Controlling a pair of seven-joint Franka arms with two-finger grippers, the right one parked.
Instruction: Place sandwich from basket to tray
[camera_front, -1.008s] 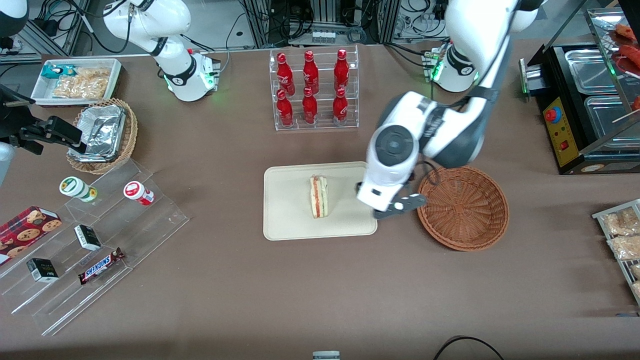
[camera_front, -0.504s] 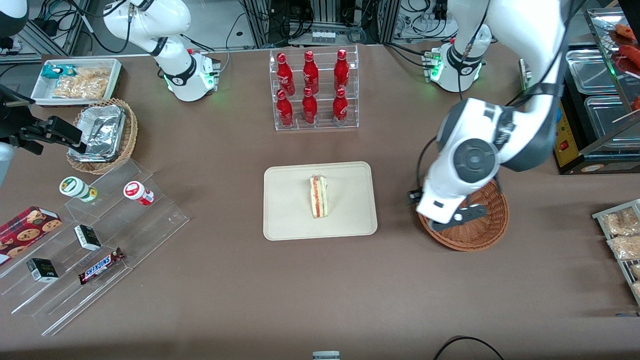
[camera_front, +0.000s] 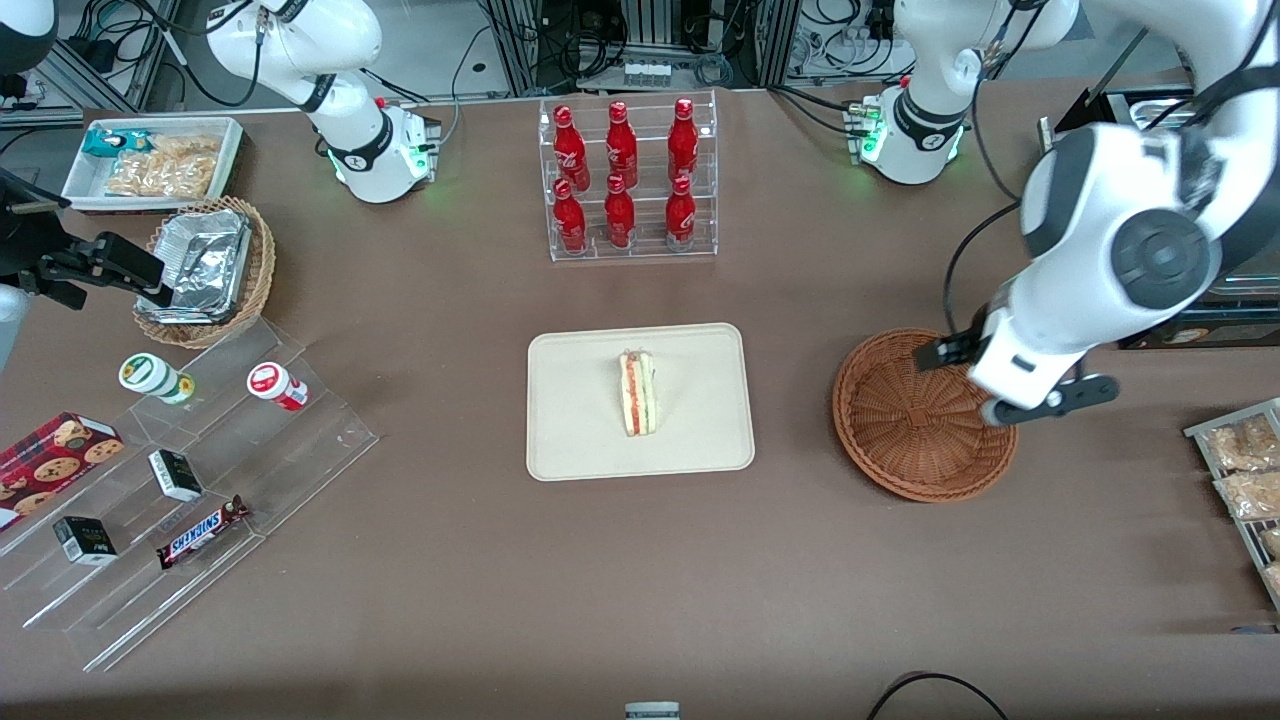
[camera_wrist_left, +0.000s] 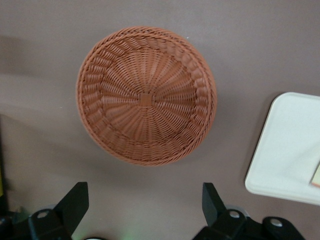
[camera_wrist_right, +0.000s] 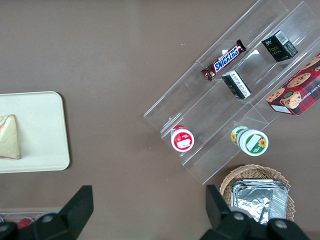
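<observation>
Brown tabletop (camera_front: 560, 580) backed by cabled equipment racks. The sandwich (camera_front: 637, 392) stands on the tray (camera_front: 580, 420), mid-table. The basket (camera_front: 915, 430) sits toward the working arm's end. The gripper (camera_wrist_left: 145, 205) hangs above the basket's rim, fingers (camera_wrist_left: 75, 202) spread apart, holding nothing.

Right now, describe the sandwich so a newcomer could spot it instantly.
Nearer the front camera than the rack of red bottles lies the cream tray. The sandwich, a pale wedge with red and green filling, rests on it alone; the open gripper hovers above the empty basket.
</observation>
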